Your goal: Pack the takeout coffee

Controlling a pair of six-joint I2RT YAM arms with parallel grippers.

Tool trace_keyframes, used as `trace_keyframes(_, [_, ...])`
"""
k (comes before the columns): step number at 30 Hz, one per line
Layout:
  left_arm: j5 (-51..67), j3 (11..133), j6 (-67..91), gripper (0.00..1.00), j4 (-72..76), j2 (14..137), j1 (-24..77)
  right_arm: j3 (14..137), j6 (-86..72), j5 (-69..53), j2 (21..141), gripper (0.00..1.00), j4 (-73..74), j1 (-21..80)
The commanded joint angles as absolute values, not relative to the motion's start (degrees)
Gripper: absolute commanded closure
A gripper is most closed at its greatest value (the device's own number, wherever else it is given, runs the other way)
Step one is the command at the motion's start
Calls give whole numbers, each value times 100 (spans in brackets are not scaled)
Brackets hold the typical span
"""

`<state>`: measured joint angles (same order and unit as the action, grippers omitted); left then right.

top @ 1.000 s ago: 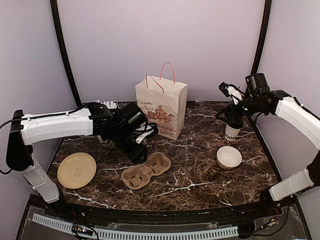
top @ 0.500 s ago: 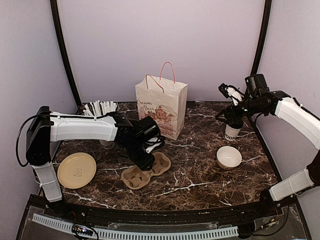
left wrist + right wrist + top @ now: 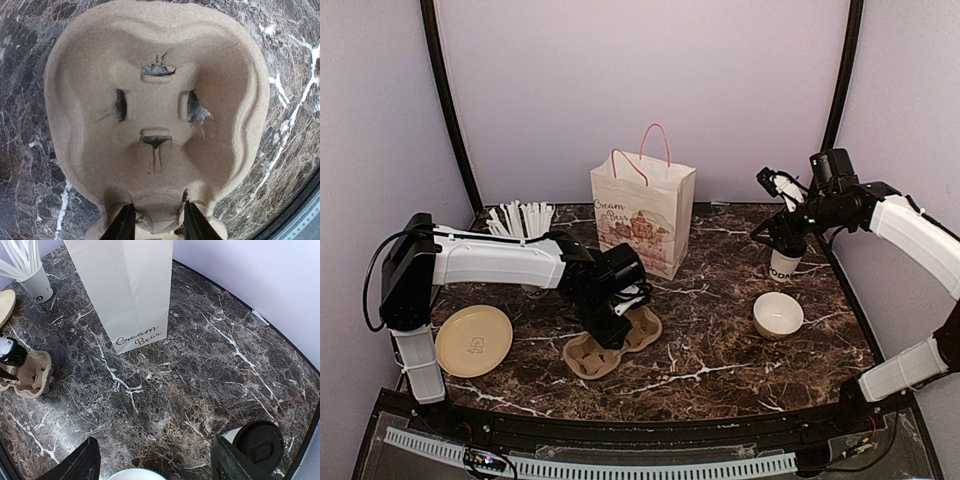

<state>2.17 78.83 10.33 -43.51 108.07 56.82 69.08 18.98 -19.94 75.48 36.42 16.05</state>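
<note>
A round tan plate (image 3: 473, 340) lies at the far left of a dark marble counter (image 3: 720, 345). Behind it stands a white cup of white straws (image 3: 523, 218). The left arm reaches across to a brown pulp cup carrier (image 3: 585, 358) lying near the front. The left gripper (image 3: 158, 221) is down on it, its two black fingers still part open on either side of the carrier's narrow middle. At centre back stands a white paper bag (image 3: 640, 220) with pink handles, printed "Cream Bear". To the right sits a low white bowl (image 3: 778, 315). Just behind it, near the right edge, stands the takeout coffee (image 3: 783, 265), a white cup wearing its black lid. The right gripper (image 3: 155, 465) hangs over that spot with its fingers spread wide. The lid lies just outside the right-hand finger, not between them.
</note>
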Motion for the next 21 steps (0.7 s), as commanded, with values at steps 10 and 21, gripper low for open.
trace_keyframes(10, [71,7951,1164,63,-4559,10767,5772,7236,1861,-2307,7794,25,3617,1591])
trace_keyframes(21, [-85,7894,1267,73,-4639,10737,5844,8024,1838,-2108,8327,29,3578,2029])
